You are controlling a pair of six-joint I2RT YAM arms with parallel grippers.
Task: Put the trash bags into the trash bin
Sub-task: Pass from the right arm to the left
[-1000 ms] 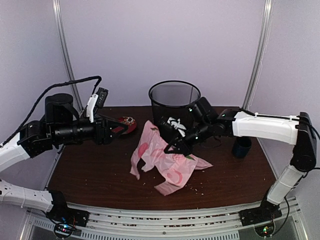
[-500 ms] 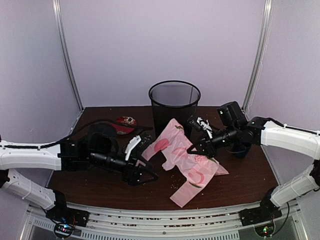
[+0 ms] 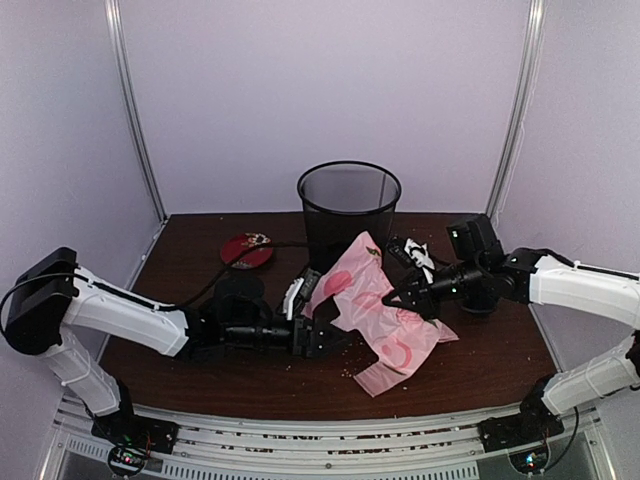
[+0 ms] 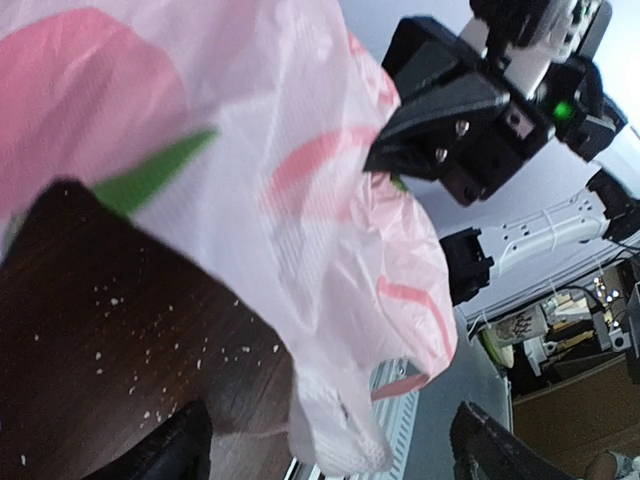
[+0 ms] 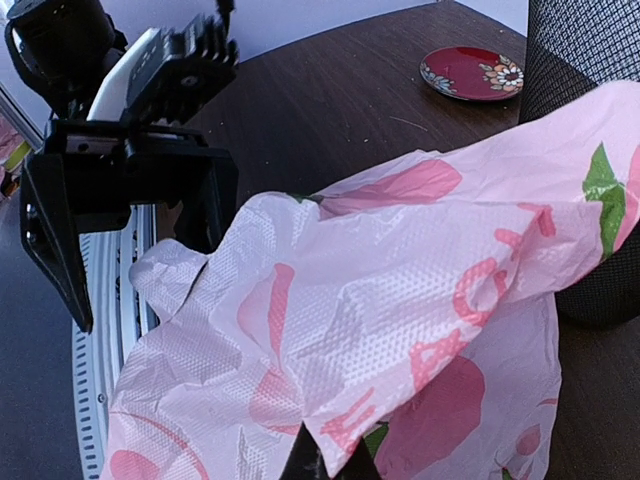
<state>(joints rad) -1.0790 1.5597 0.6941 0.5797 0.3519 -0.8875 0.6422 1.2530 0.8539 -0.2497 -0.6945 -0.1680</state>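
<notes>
Swung down since a second ago, the left jaws now sit low over the dark wooden tabletop, spread wide. The thin pale-pink printed plastic bag lies just ahead of them. The right jaws are pinched shut on the bag's upper fold, holding it half lifted. Nothing is binned yet: the black wire-mesh round bin stands behind both jaws, and the bag hangs wholly outside it.

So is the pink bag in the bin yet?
No, the bag is outside the bin, in front of it.
</notes>
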